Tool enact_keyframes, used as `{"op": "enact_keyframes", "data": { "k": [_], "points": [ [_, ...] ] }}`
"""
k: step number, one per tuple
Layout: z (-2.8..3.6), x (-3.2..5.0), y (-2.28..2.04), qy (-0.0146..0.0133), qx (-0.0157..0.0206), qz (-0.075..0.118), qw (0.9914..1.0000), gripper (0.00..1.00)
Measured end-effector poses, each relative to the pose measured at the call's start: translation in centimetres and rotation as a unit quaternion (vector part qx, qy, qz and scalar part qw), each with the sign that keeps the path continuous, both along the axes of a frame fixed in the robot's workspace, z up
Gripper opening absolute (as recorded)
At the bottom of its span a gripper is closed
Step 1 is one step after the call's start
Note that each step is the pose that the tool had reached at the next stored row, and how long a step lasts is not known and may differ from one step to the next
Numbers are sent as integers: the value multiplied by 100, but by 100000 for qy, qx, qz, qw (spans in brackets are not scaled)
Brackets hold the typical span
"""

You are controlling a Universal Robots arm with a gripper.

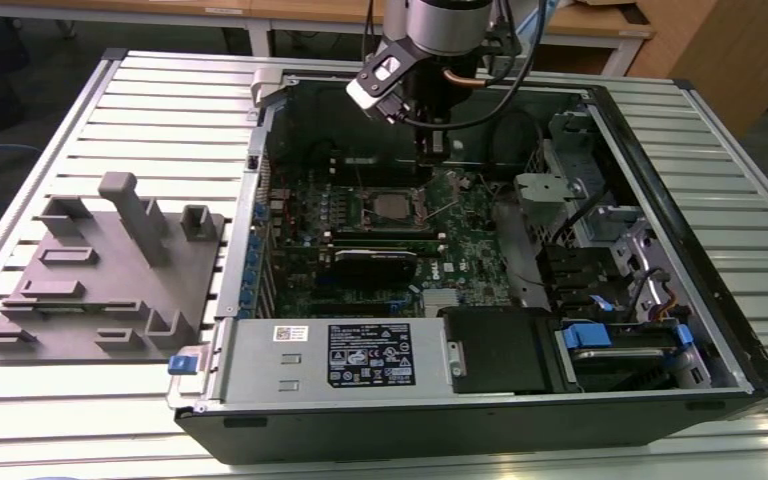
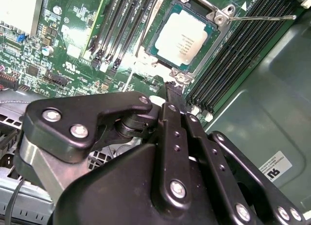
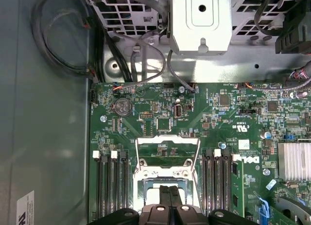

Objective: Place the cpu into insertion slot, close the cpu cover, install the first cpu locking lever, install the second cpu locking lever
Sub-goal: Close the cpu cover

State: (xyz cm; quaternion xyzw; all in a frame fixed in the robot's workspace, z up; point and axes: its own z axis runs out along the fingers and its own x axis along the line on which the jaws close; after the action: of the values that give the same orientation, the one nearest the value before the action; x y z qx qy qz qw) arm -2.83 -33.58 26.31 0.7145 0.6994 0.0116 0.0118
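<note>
The cpu [image 2: 181, 39], a flat square chip with a silver-grey top, sits in the insertion slot [image 1: 391, 205] on the green motherboard [image 3: 218, 123]. The silvery cpu cover [image 2: 206, 52] stands open at the side of the socket toward the drive cage. My gripper [image 2: 174, 89] is shut with nothing between its fingers, and its tip hovers above the board near the socket. In the exterior view the gripper [image 1: 427, 150] hangs inside the case just behind the socket. One thin locking lever [image 2: 262, 17] sticks out sideways, unlatched. A second lever [image 2: 130, 79] is a thin wire beside the socket.
Black memory slots [image 2: 233, 64] flank the socket on both sides. A black card [image 1: 373, 262] and the power supply [image 1: 344, 355] lie nearer the case front. A metal drive cage [image 3: 201, 21] with cables and a finned heatsink [image 3: 294, 162] stand nearby. A grey fixture [image 1: 104, 270] sits on the table.
</note>
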Motion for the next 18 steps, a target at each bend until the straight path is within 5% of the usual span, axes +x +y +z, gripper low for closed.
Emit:
{"op": "enact_keyframes", "data": {
  "k": [18],
  "points": [
    [33, 44, -1, 1, -5, -3, 100000, 10]
  ]
}}
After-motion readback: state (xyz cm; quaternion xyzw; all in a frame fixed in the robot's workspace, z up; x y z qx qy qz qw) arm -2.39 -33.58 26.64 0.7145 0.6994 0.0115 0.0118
